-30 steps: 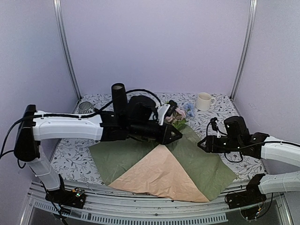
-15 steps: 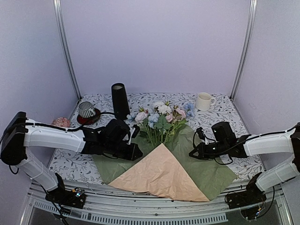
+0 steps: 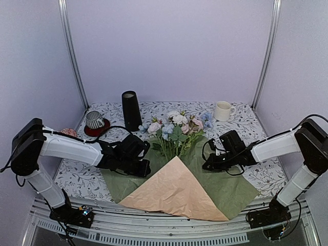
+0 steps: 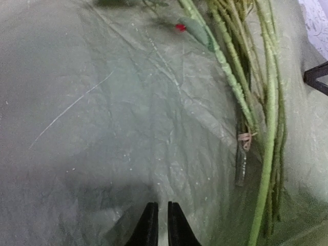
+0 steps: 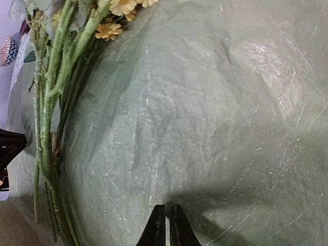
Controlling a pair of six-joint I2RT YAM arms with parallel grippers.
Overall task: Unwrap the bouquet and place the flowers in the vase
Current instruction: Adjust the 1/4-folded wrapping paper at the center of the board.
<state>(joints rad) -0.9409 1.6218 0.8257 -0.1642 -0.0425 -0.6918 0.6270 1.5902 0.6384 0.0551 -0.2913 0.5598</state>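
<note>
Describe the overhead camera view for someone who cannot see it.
Pastel flowers lie on opened wrapping paper, green with one peach flap. The left gripper and right gripper, both closed, sit low on either side of the stems; a black vase stands behind.

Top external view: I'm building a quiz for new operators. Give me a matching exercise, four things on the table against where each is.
1 vase
2 white mug
3 striped cup
4 flowers

A on a red saucer
B lying on the open green paper
C back right of the table
D upright, between cup and blooms

Pairs: 1-D, 2-C, 3-A, 4-B
</note>
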